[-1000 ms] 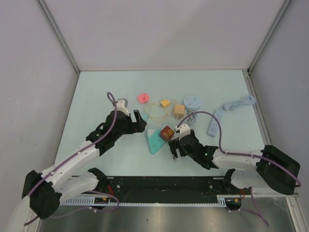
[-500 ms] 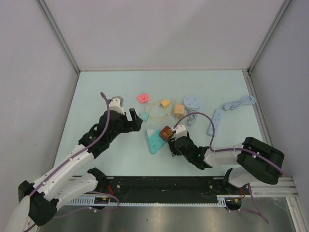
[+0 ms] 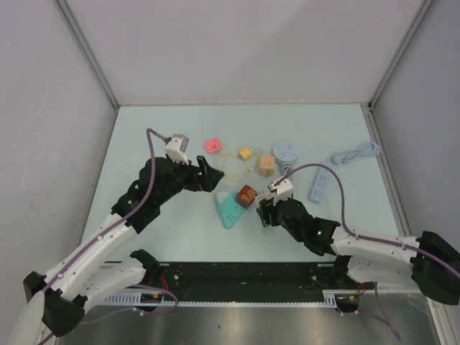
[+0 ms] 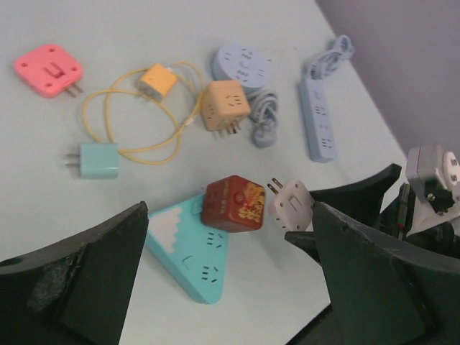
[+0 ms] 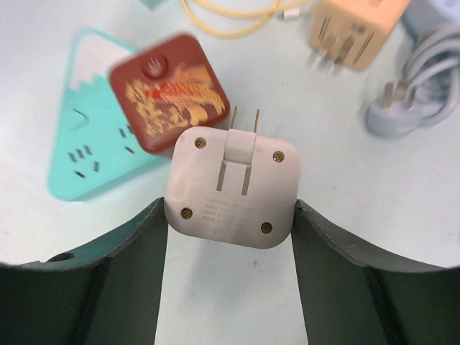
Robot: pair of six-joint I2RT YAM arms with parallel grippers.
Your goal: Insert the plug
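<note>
Right pincer point(image 5: 230, 208) is clamping the white plug point(image 5: 231, 188), prongs pointing twelve o'clock; left pincer point(image 4: 230, 215) is hanging wide open, empty. Now it's needing those prongs square over the teal socket point(image 5: 68, 129) slots.

The top camera sits high above and behind the arm bases and looks down from far on the whole table point(image 3: 136, 144). The left wrist camera looks forward and down between the left fingers point(image 4: 79, 280) from a middle distance, and the right wrist camera looks steeply down between the right fingers point(image 5: 93, 287), very near to the white plug point(image 5: 231, 187). All three views share the red cube adapter point(image 3: 248, 195) and the teal triangular socket point(image 3: 228, 210).
</note>
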